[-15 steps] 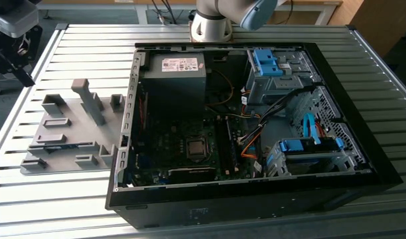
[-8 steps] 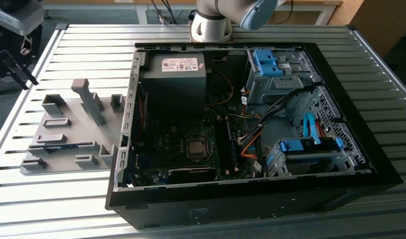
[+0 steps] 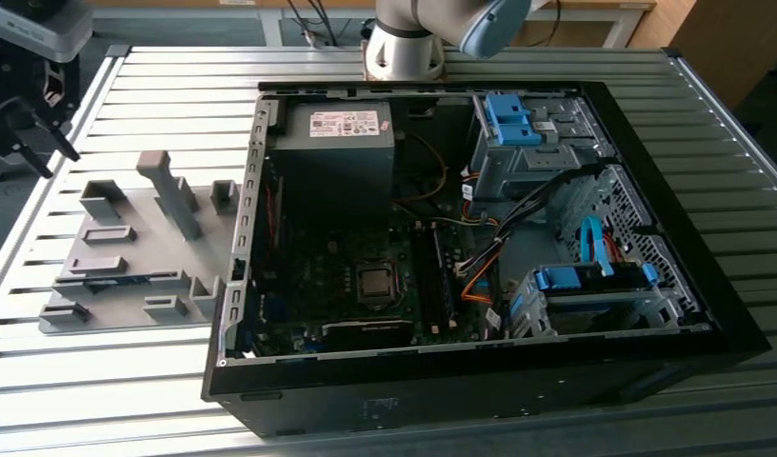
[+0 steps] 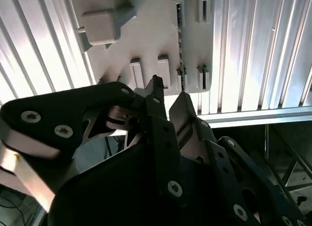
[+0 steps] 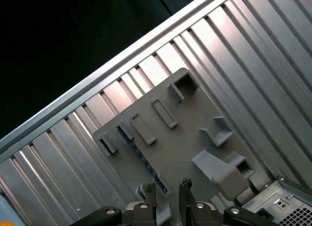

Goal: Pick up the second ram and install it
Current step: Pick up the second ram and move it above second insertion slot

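Barely discernible, the second ram edge-on in the grey holder; end effector above, empty, narrow gap.

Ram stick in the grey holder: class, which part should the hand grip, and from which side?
Grip the ram stick by its two flat faces, midway along its exposed long edge, coming straight down from above. It stands on edge in a slot of the grey holder, so probably only that upper edge is free. The open hand hangs above the holder.
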Robot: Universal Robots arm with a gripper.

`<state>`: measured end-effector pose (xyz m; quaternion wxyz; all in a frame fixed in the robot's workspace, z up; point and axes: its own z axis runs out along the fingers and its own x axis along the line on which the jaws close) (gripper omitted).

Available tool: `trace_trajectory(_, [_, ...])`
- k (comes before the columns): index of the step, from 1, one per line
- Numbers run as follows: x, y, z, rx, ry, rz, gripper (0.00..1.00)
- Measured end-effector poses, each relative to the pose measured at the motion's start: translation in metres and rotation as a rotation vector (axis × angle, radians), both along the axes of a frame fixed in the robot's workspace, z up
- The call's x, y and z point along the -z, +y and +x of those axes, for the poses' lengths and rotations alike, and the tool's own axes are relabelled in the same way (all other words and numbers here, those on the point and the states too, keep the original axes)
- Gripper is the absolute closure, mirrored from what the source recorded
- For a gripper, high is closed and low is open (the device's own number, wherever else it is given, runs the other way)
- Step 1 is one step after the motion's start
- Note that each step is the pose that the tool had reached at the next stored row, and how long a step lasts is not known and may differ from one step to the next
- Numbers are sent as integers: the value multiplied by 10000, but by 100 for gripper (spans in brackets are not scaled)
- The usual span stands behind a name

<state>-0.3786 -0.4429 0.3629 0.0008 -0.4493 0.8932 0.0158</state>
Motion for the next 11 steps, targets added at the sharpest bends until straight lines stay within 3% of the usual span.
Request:
trace_trajectory(1, [4, -2, -5, -76, 0, 0, 69])
trace_trajectory(2, [10, -4, -17, -105, -1, 1, 63])
trace_trajectory(7, [30, -11, -105, -235, 0, 0, 63])
trace_trajectory(11, [51, -11, -107, -900, -1, 1, 63])
